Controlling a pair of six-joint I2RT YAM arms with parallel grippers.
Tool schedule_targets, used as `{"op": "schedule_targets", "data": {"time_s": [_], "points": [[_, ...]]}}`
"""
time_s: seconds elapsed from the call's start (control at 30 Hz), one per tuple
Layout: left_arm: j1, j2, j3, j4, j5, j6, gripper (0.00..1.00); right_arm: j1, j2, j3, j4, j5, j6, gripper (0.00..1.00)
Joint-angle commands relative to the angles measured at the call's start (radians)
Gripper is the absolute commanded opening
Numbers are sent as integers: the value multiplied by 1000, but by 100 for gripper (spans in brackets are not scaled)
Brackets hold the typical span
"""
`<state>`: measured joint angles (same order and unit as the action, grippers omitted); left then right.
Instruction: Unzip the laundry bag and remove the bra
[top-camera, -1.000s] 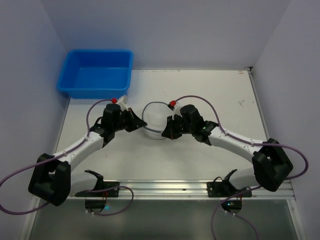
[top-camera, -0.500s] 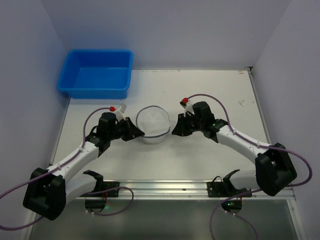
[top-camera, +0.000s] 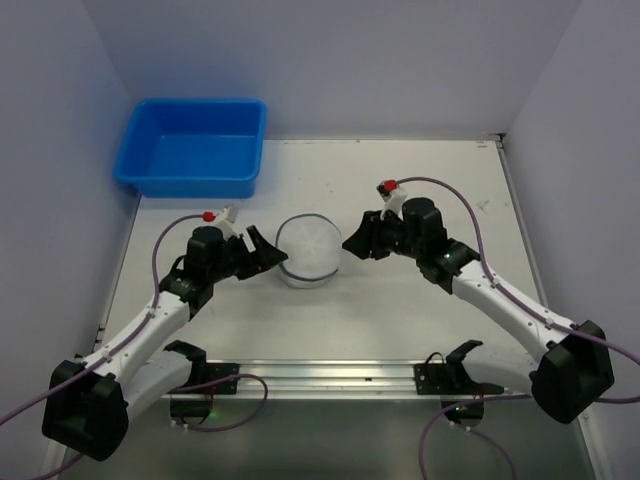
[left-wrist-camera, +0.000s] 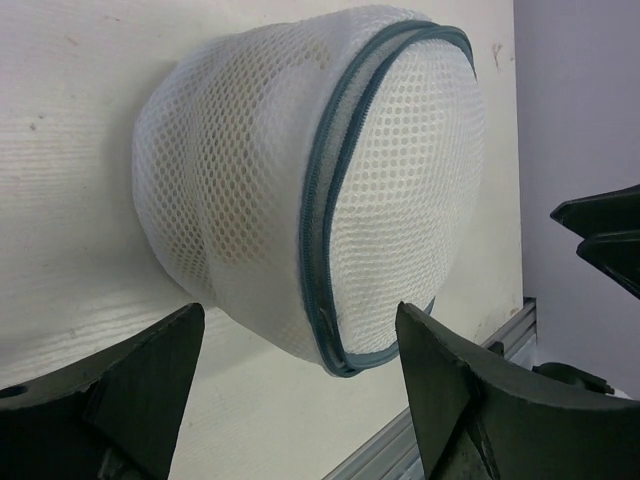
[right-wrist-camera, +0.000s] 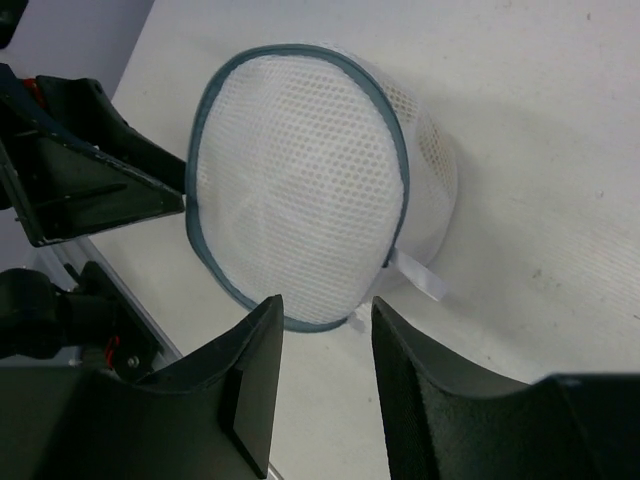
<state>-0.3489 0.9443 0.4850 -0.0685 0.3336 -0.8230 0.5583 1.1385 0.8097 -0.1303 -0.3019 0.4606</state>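
Status: nothing done yet by the look of it. The laundry bag (top-camera: 309, 252) sits on the table (top-camera: 420, 180), flat round face up, and the zip (left-wrist-camera: 325, 200) reads closed around the rim wherever both wrist views show it. I can't pick out the zip pull in any view, and the bra isn't discernible through the mesh, so assume it's inside. That leaves the whole job: find the pull, run the zip round, take the bra out. The left pincer (top-camera: 262, 252) is just left of the bag, raised well above the table and pointed at the bag's side wall, jaws spread wide and released, nothing between them and not touching the mesh. The right pincer (top-camera: 358, 243) is just right of the bag, also raised and aimed in at it, jaws parted less widely, released, gripping nothing. Both forearms angle inward from the near side of the bag, so the arms flank it roughly symmetrically. A white fabric tab (right-wrist-camera: 418, 275) sticks out of the bag's wall on the side facing the right pincer. The blue tub (top-camera: 192, 147) sits well beyond the bag to its far left, with nothing visible in it.
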Motion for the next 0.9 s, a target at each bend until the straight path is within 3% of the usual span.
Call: {"op": "schedule_targets", "data": {"time_s": [0.0,0.13,0.47,0.87], "points": [[17,-9,62,-17,-30,1,80,14,67,39,96,15,65,43],[21,-19,78,-40,-56,21,80,17,159,40,199,-6,107,43],[51,5,87,-47,-65,42,77,15,357,5,256,47,141,41],[54,90,90,82,7,36,71,15,468,26,265,-11,138,40]]}}
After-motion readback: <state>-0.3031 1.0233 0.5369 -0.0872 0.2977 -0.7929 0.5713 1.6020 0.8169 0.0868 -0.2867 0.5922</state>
